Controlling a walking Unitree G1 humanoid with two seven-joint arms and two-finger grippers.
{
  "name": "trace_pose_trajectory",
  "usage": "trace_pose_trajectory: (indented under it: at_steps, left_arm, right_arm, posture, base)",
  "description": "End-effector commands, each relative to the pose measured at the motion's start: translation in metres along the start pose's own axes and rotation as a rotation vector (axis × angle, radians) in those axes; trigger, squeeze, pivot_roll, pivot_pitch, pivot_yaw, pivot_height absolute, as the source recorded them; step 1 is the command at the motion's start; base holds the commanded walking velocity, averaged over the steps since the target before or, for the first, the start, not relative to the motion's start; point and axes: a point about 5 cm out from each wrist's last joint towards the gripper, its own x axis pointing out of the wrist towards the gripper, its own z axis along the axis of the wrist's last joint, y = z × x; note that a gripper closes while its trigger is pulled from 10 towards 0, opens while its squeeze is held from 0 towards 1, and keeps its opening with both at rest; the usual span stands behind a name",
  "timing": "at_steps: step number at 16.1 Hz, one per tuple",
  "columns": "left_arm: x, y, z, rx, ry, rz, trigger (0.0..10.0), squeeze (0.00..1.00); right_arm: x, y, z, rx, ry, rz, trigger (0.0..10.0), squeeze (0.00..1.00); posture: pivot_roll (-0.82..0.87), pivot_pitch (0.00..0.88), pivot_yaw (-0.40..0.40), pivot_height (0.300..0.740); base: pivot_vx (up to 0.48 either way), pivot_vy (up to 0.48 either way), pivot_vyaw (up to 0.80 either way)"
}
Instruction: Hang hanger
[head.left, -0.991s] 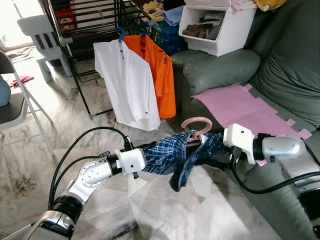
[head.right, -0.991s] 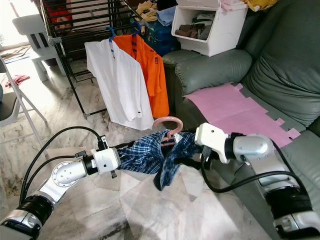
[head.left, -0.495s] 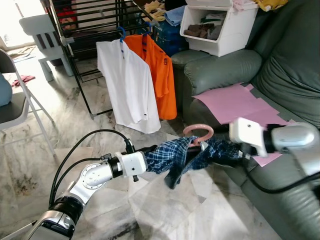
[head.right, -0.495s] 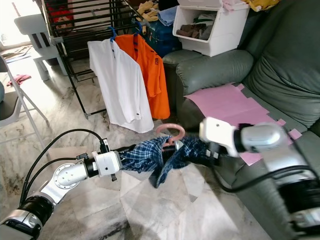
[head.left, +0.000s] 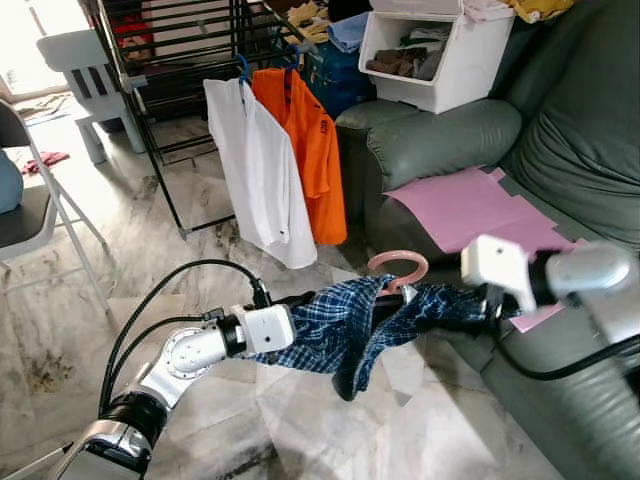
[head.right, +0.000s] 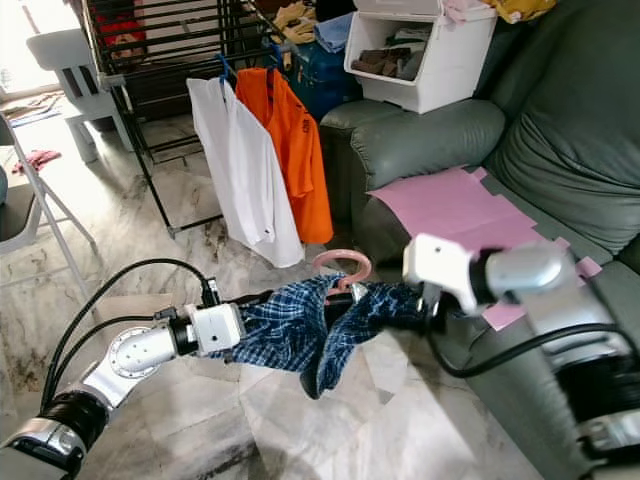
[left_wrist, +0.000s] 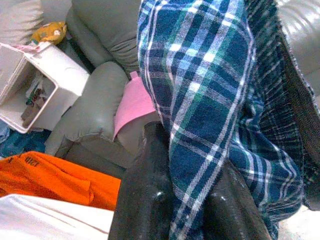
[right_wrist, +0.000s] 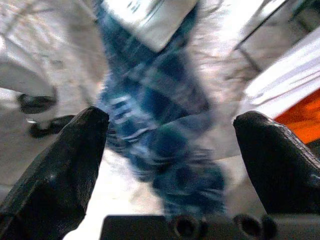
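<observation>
Two claws: both at the plaid shirt, low in the centre of the head views
Left claw (left_wrist: 185, 200): in the left wrist view its two black fingers (left_wrist: 145, 195) are closed on a fold of the blue plaid cloth; in the left eye view the silver arm reaches in from the lower left
Plaid shirt (head.left: 345, 325): blue check, draped between the two arms above the marble floor (head.left: 200, 230), one tail hanging down at centre
Hanger (head.left: 397, 266): pink, its hook standing up out of the shirt just right of frame centre, in front of the sofa
Right claw (right_wrist: 170, 145): in the right wrist view its black fingers (right_wrist: 55, 170) are spread wide with the blurred plaid cloth between them, not clamped on it; in the left eye view the arm enters from the right edge
Sofa (head.left: 450, 140): grey-green, right half of the frame, a pink sheet (head.left: 470, 205) lying on its seat
White shirt (head.left: 258, 165): hanging on the black drying rack (head.left: 160, 60), upper centre
Orange shirt (head.left: 315, 150): hanging just beside the white one, towards the sofa
White bin (head.left: 430, 55): on the sofa arm, top of frame, clothes inside
Folding chair (head.left: 40, 215): left edge
</observation>
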Motion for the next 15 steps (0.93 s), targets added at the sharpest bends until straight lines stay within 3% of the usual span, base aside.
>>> trace_pose_trajectory:
  at_steps: [1,2,15]
  left_arm:
    - [0.003,0.006,0.004,0.035,-0.022,-0.002,0.0,0.0]
    - [0.002,0.007,0.004,0.035,-0.021,0.0,0.0,0.0]
    - [0.004,0.007,0.005,0.033,-0.029,-0.002,0.0,0.0]
  right_arm:
    - [0.0,0.002,-0.002,0.008,0.005,0.03,1.4,0.0]
    - [0.002,0.005,-0.008,0.038,0.007,0.045,0.0,0.0]
    - [0.009,0.013,-0.018,0.073,-0.001,0.054,0.0,0.0]
  posture:
    - [-0.16,0.0,0.038,0.74]
    - [-0.16,0.0,0.038,0.74]
    - [-0.17,0.0,0.042,0.74]
  base:
    - [0.0,0.0,0.0]
    - [0.0,0.0,0.0]
    - [0.0,0.0,0.0]
